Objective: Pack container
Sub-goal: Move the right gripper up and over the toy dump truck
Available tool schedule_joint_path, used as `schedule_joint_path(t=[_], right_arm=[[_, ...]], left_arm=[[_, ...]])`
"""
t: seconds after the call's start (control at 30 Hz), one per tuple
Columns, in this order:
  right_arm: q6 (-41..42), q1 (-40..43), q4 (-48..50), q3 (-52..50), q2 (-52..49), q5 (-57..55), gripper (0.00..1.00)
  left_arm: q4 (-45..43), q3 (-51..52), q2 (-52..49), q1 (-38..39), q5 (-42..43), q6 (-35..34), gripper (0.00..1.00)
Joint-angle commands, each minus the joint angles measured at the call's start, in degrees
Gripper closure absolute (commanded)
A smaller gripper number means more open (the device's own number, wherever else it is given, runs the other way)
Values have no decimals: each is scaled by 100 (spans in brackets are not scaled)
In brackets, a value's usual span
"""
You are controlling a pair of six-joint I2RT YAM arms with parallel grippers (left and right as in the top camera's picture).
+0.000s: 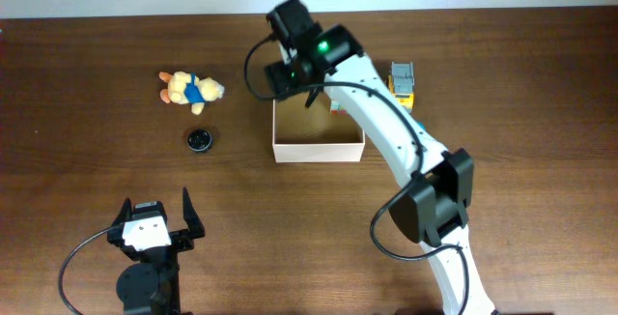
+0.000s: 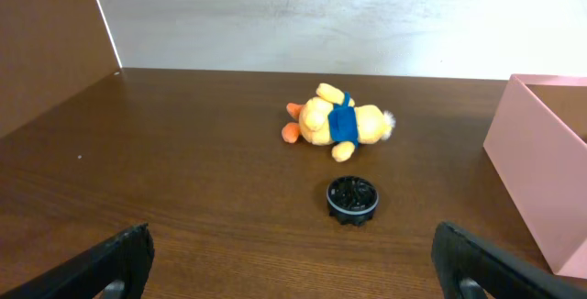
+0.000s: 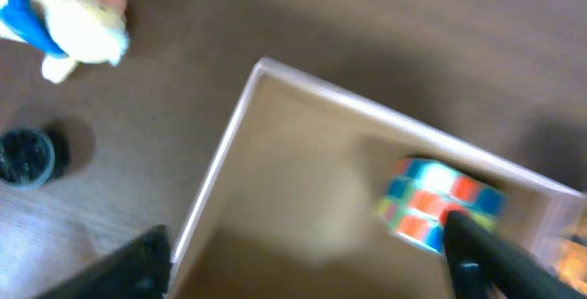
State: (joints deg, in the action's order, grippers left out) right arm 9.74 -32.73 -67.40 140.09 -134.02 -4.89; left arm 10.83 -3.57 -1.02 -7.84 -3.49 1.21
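Observation:
The container (image 1: 319, 148) is a pale cream open box at the table's middle, tan inside. It also shows in the right wrist view (image 3: 229, 143) and at the right edge of the left wrist view (image 2: 541, 152). A multicoloured cube (image 3: 438, 203) lies inside it. My right gripper (image 3: 312, 262) hovers open over the box, near its back wall (image 1: 294, 73). My left gripper (image 2: 293, 267) is open and empty at the table's front left (image 1: 156, 223). A yellow plush toy with a blue band (image 1: 190, 89) (image 2: 337, 122) (image 3: 64, 19) lies left of the box.
A small black round cap (image 1: 200, 139) (image 2: 352, 198) (image 3: 26, 155) sits between the plush and my left gripper. A yellow and grey toy (image 1: 402, 81) stands right of the box, behind the right arm. A pale wall runs along the table's back edge.

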Motion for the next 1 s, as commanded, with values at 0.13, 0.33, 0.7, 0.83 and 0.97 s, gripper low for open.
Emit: schedule_joint_path(t=[0.13,0.33,0.7,0.83,0.97], right_arm=[[-92,734,-426,1115,286,-710,1],[-175,1620,-850,1123,284,-284,1],[-133,2756,-804,385,48,42,4],[-138,2743,-505,-308,-52,304,5],[-201,2702,-61,-833,-52,472,5]], left_arm=[[-35,42,-4,22,-61,-35,1],[-35,42,-4,22,-61,-35,1],[-35,42,-2,22,-61,-35,1],[-37,42,-4,22,-61,-35,1],[-35,42,-4,22,-61,-35,1]])
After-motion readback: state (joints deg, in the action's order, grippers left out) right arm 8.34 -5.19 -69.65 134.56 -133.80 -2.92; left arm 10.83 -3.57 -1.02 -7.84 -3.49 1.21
